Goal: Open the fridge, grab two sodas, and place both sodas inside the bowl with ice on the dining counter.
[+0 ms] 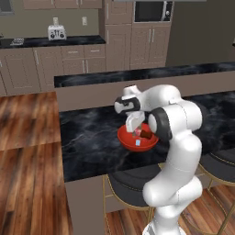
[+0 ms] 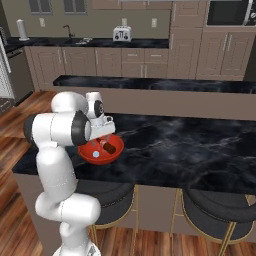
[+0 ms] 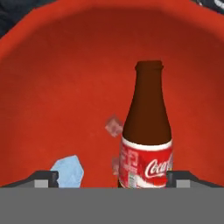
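Your tool (image 3: pixel 112 180) hung directly over the small round red-orange bowl (image 1: pixel 125 137), which sat on the black marbled table (image 1: pixel 87 137) near its front edge. The dark brown cola bottle with the red label (image 3: pixel 148 131) lay inside that bowl, in line with the tool: in the hand view its labelled body sat between the two dark fingertips (image 3: pixel 43 178) and its neck pointed straight away from them, towards the bowl's far wall. So the long axis ran across the tool's line of sight, not along it.

The fingers stood wide apart, one on each side of the label with red bowl showing between the left finger and the glass, so you gripped nothing; the bottle looked released. A pale blue ice cube (image 3: pixel 68 171) lay in the bowl just beside the bottle's base. The left base view showed something pinkish in the bowl under the tool; whether that was the second soda, I could not tell.
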Controlling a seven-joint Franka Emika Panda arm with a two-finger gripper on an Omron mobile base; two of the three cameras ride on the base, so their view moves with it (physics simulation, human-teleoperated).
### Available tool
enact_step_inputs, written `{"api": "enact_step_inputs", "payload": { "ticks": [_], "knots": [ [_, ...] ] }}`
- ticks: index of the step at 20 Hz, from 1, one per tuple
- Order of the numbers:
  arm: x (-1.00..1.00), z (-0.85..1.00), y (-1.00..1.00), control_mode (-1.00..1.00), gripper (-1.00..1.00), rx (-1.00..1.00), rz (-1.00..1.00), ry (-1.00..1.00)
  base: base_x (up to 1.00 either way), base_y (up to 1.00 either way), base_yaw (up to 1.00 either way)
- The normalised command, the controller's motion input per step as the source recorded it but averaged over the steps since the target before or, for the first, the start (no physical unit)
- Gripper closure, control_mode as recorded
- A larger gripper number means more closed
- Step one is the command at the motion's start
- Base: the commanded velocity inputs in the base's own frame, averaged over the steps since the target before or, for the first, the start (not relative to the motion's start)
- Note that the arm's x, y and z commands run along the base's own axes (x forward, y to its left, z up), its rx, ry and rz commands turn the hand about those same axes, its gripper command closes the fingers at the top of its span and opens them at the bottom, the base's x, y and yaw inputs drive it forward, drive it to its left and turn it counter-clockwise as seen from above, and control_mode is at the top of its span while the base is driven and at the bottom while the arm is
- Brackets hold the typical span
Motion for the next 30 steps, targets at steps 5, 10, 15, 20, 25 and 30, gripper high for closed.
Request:
{"api": "enact_step_inputs", "payload": {
  "ticks": [5, 10, 15, 20, 25, 30],
  "knots": [
    [-0.65, 0.45, 0.00, -1.00, -1.00, 0.06, 0.00, -0.12, 0.00, 0.00, 0.00],
    [-0.75, 0.59, 0.04, -1.00, -1.00, 0.05, 0.00, -0.13, 0.00, 0.00, 0.00],
    [-0.85, 0.65, 0.03, -1.00, -1.00, 0.10, -0.06, -0.14, 0.00, 0.00, 0.00],
    [-0.95, 0.48, 0.04, -1.00, -1.00, 0.11, -0.17, -0.10, 0.00, 0.00, 0.00],
    [-0.99, 0.35, -0.02, -1.00, -1.00, 0.09, -0.22, -0.06, 0.00, 0.00, 0.00],
    [-0.93, 0.08, -0.37, -1.00, -1.00, 0.06, -0.21, -0.09, 0.00, 0.00, 0.00]
  ]
}}
